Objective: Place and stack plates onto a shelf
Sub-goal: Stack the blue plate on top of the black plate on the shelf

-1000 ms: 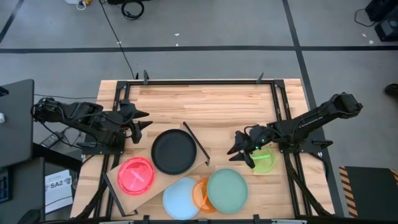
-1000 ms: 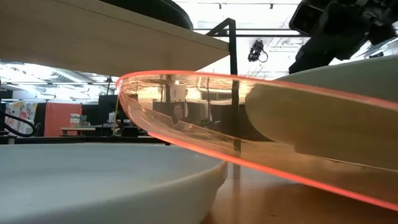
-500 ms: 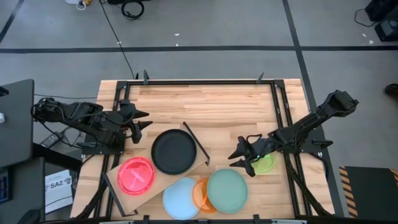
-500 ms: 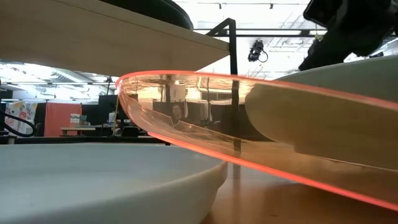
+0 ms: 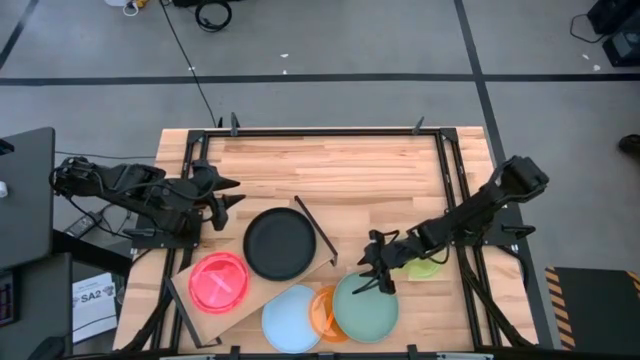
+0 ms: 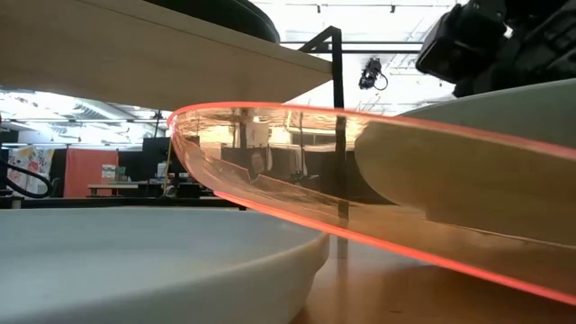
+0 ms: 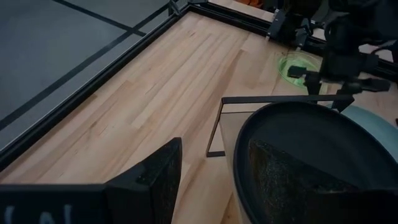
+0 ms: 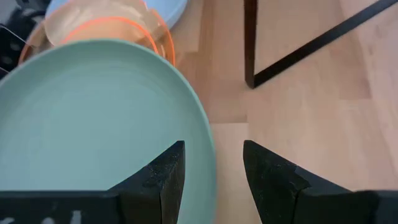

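The shelf (image 5: 190,300), a pale board with a black bar frame (image 5: 318,232), lies at the near left and carries a black plate (image 5: 280,243) and a pink plate (image 5: 218,282). At the near edge, the mint-green plate (image 5: 366,308) overlaps the tilted orange plate (image 5: 325,310), which lies against the light-blue plate (image 5: 290,318). A neon-green plate (image 5: 426,266) lies flat to the right. My right gripper (image 5: 376,272) hangs open at the mint-green plate's far rim (image 8: 205,143), which shows between its fingers. My left gripper (image 5: 226,196) waits open at the left, by the black plate (image 7: 323,149).
Black frame rails (image 5: 452,180) run along the slatted tabletop's sides and far edge. The far half of the tabletop (image 5: 330,165) is bare wood. In the low view the light-blue plate and orange plate fill the foreground, under the shelf board (image 6: 153,45).
My right gripper has moved down and toward the table's near-left, from above the neon-green plate to the mint-green plate's far rim, rolling a little on the way. The neon-green plate now shows less fully. No plate has moved.
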Robot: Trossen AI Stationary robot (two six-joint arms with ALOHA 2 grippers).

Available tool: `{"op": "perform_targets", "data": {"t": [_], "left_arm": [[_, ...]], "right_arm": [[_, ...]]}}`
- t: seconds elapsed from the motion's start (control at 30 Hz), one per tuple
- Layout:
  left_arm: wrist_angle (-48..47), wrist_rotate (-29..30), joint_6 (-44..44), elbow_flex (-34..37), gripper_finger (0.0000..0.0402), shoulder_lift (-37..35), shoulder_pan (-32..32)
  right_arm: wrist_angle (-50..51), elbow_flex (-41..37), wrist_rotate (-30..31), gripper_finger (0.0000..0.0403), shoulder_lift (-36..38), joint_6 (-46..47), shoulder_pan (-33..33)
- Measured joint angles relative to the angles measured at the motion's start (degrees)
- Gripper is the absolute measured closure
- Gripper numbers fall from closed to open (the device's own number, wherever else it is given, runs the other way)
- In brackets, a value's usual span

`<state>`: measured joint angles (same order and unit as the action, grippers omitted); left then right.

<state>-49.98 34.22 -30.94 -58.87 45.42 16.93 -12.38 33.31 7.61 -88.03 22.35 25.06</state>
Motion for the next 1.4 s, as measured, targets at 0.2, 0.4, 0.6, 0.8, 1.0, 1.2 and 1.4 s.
{"op": "perform_targets", "data": {"t": [0.2,0.4,0.6,0.8,1.0,1.2,1.4], "left_arm": [[0.06,-1.23,0.0,0.0,0.0209,0.01,0.0],[0.22,-2.58,0.0,0.0,0.0209,0.01,0.02],[0.22,-2.56,0.01,0.0,0.0209,0.01,0.02],[0.22,-2.56,0.02,0.0,0.0209,0.01,0.02],[0.22,-2.58,0.02,0.0,0.0209,0.01,0.02],[0.22,-2.56,0.02,0.0,0.0209,0.01,0.02],[0.22,-2.57,0.02,0.0,0.0209,0.01,0.02]], "right_arm": [[0.02,0.62,-0.18,0.0234,-2.89,0.18,0.0],[0.48,0.62,-0.14,0.0244,-2.72,0.03,0.0],[1.75,0.62,-0.16,0.0276,-2.82,0.07,0.0],[1.77,0.62,-0.16,0.031,-2.82,0.13,0.0],[1.77,0.6,-0.16,0.0337,-2.82,0.56,0.0],[1.75,0.6,-0.18,0.0363,-2.82,0.59,0.0],[1.55,0.58,-0.25,0.038,-2.82,0.77,0.0]]}}
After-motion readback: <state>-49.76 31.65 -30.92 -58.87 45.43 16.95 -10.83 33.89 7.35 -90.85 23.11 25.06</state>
